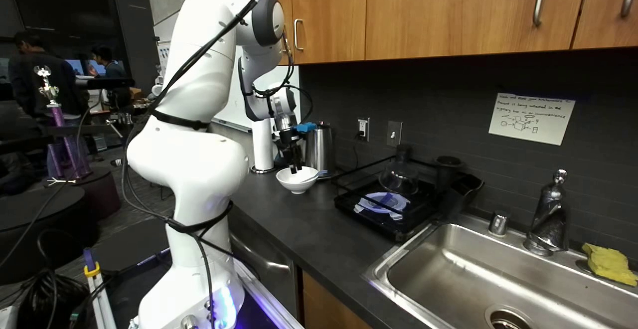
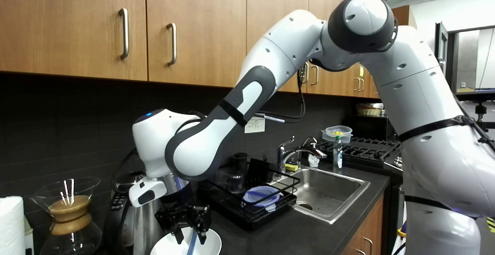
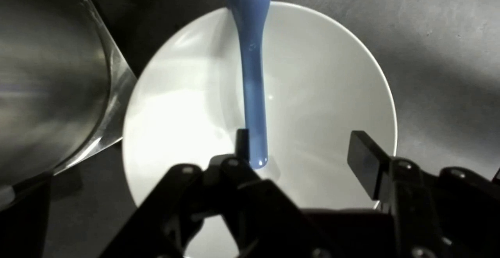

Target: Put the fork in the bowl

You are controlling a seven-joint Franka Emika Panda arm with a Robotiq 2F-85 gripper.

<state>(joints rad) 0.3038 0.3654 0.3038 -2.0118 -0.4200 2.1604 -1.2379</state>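
The white bowl stands on the dark counter, seen in both exterior views and from above in the wrist view. The blue fork lies in it, handle end down inside, tines sticking out past the far rim. My gripper is over the bowl with its jaws wide apart. Its left finger is beside the fork's handle end; whether they touch I cannot tell. The right finger stands well away, with a gap between it and the fork. In an exterior view the fork leans across the rim.
A steel kettle stands close by the bowl, and a white paper roll is behind. A black dish rack holds a blue-and-white lidded item. Further along is the sink. A glass coffee maker stands near the kettle.
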